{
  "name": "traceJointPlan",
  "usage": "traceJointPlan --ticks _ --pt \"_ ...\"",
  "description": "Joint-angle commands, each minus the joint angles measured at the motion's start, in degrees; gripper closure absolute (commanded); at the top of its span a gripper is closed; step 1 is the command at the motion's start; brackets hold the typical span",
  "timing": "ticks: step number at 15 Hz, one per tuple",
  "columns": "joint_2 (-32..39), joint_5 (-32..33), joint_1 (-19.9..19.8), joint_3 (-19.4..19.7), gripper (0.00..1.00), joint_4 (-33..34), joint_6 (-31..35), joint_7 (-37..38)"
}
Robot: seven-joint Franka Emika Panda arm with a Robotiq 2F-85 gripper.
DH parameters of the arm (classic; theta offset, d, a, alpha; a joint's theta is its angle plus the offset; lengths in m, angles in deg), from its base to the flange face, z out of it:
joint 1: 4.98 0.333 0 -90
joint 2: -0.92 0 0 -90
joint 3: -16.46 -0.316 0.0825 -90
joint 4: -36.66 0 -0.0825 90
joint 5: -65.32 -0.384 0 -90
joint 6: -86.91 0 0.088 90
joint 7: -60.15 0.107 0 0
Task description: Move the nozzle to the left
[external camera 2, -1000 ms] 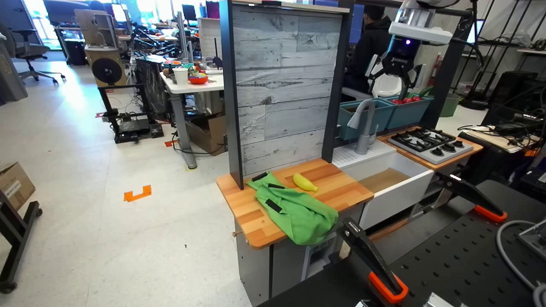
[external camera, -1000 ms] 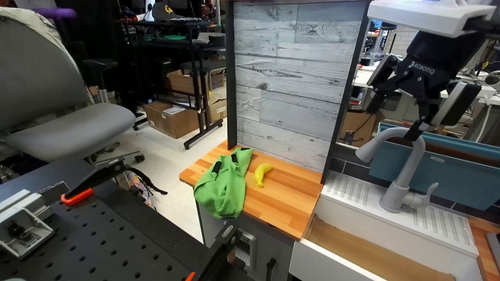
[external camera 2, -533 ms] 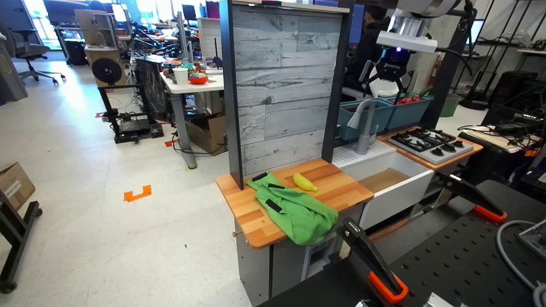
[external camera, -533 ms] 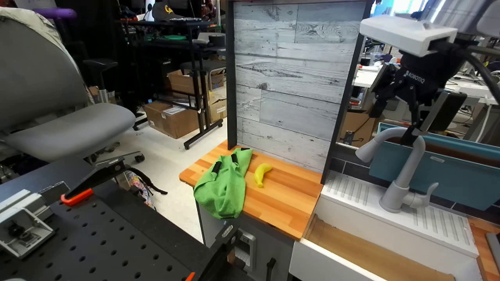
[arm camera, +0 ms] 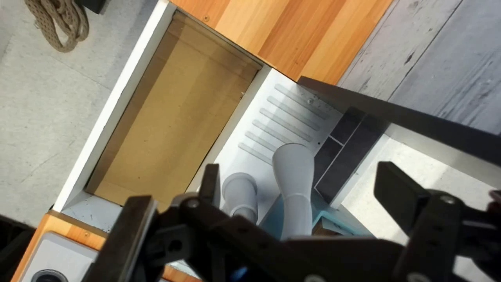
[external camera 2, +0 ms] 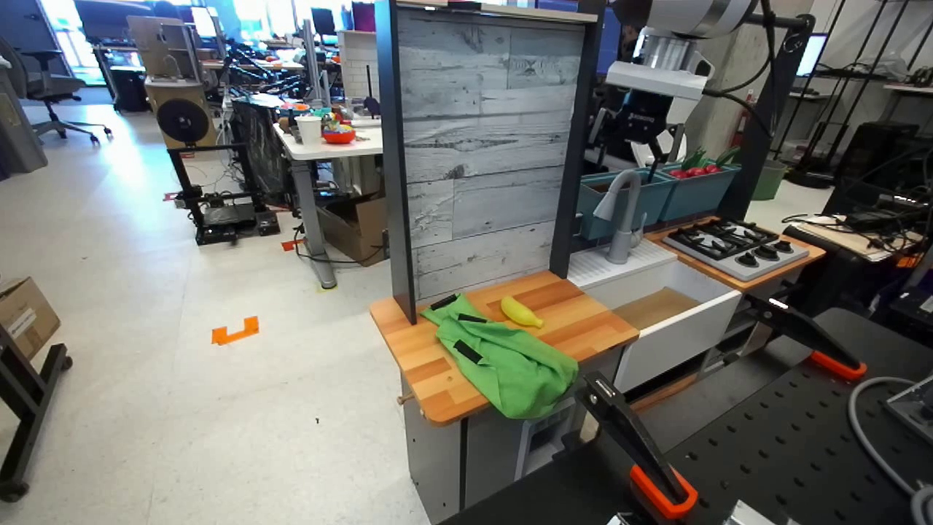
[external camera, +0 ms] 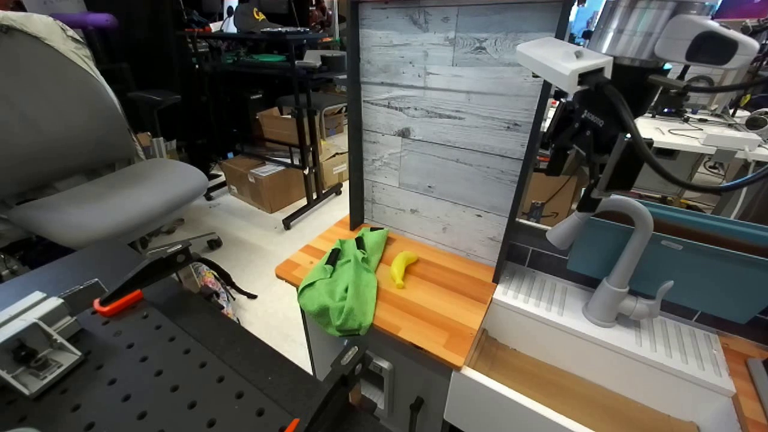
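Hand (arm camera: pixel 298 176) is hovering spread; grey faucet (external camera: pixel 628 258) is standing below it, flared tip (arm camera: pixel 293 166) showing mid-gap in wrist view, touch unclear. Probably handling light, stiff, slick, swivelling at its base; best pinching just behind flare.

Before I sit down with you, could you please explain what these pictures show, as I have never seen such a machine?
The machine is one robot arm, ending in a black two-fingered gripper. Two pictures are taken from outside the robot; the third is taken from its wrist, looking down past the gripper towards the sink. On the wooden counter beside the sink lie a yellow banana and a green cloth, which hangs partly over the edge. At the sink stands the nozzle, a light grey arched faucet spout; the task is to move it to the left. The gripper is near it, jaws wide apart, so nothing is held; whether it touches the nozzle, I cannot tell.
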Motion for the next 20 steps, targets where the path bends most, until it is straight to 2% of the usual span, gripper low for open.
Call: traceJointPlan --ticks 1,7,18,19,20 --pt "1.9 0.1 1.9 1.9 0.00 2.5 0.5 3.8" --pt "2.9 0.3 2.1 3.1 0.00 3.8 -0.4 8.1" --pt "8.1 1.6 1.5 4.2 0.00 11.8 -3.0 14.6" --pt "8.6 1.7 1.5 4.4 0.07 12.4 -3.0 15.1" --pt "9.0 1.9 1.5 4.7 0.26 13.0 -3.1 15.6"
